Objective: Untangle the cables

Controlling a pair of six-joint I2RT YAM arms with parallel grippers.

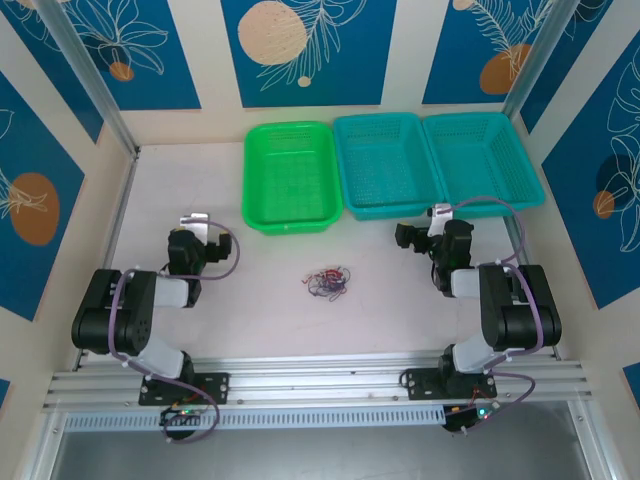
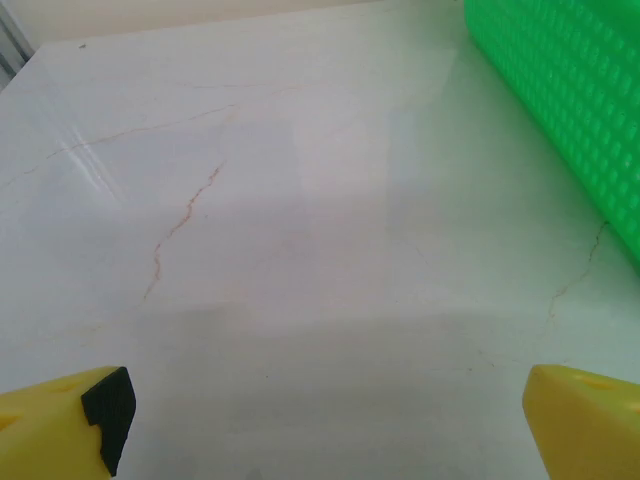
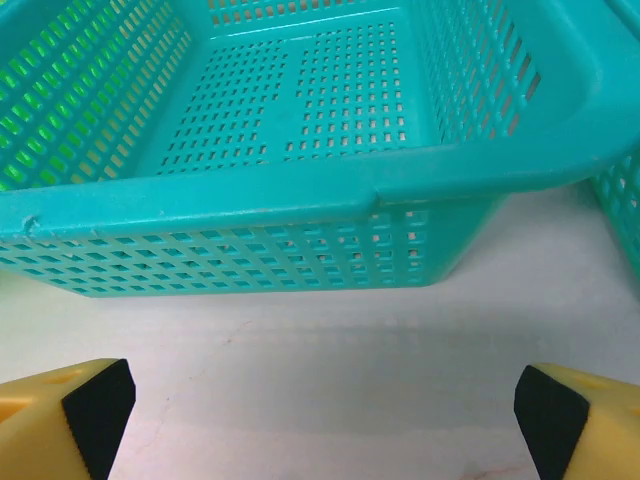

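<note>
The cables (image 1: 328,282) lie as a small tangled clump of reddish, pale and dark thin wires on the white table, midway between the two arms. My left gripper (image 1: 195,220) rests to the clump's far left, pointing away from the arm bases. In the left wrist view the left gripper (image 2: 330,420) stands open over bare table, its yellow fingertips (image 2: 70,420) wide apart. My right gripper (image 1: 438,213) sits to the clump's far right, close to the teal baskets. The right gripper (image 3: 320,410) is open too, with nothing between its fingers.
Three baskets stand side by side at the back: a green basket (image 1: 290,128), a middle teal basket (image 1: 380,120) and a right teal basket (image 1: 480,118). The green basket's wall (image 2: 570,110) is on the left gripper's right. The teal basket's front rim (image 3: 300,195) faces the right gripper.
</note>
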